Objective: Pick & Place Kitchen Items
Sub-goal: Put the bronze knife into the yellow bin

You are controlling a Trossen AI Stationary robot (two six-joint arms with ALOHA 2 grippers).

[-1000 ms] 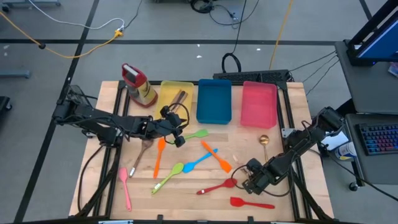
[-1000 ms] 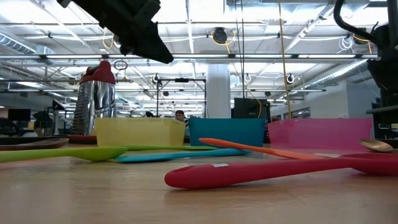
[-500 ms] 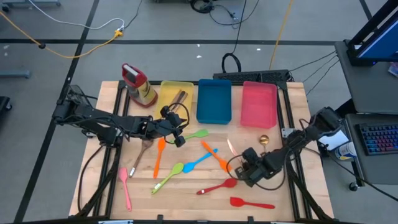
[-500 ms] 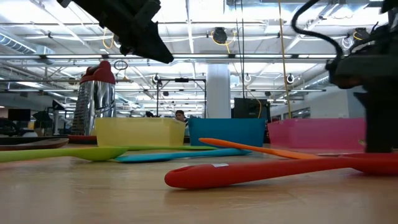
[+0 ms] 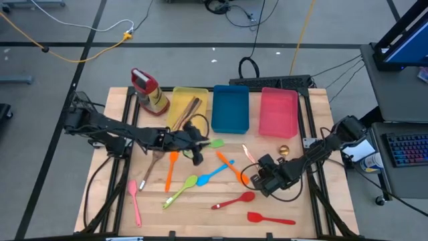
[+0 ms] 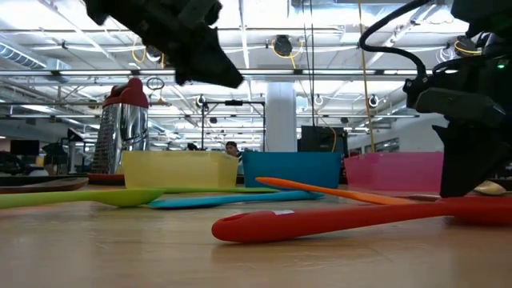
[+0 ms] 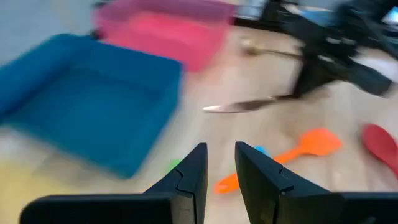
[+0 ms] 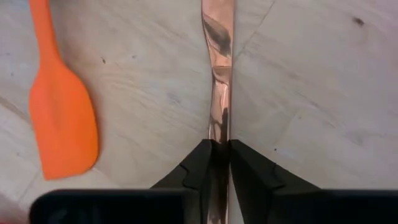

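I'm running this rig in a big open lab or workshop hall: bare grey floor [image 5: 67, 73] crossed by loose cables [image 5: 87, 47], exposed ceiling pipes and strip lights [image 6: 320, 48], and a computer keyboard [image 5: 408, 148] beside the wooden worktop [image 5: 200, 214].

- I see bare worktop [image 5: 314, 144] between the pink tray [image 5: 277, 112] and my right tool [image 5: 257, 175], with only a gold spoon [image 5: 283, 151] and a copper-coloured knife there.
- Orange spatula [image 5: 235, 171], blue spoon [image 5: 214, 175] and green spoon [image 5: 182, 189] crowd the middle.
- The grater [image 5: 148, 90] blocks the far left corner.
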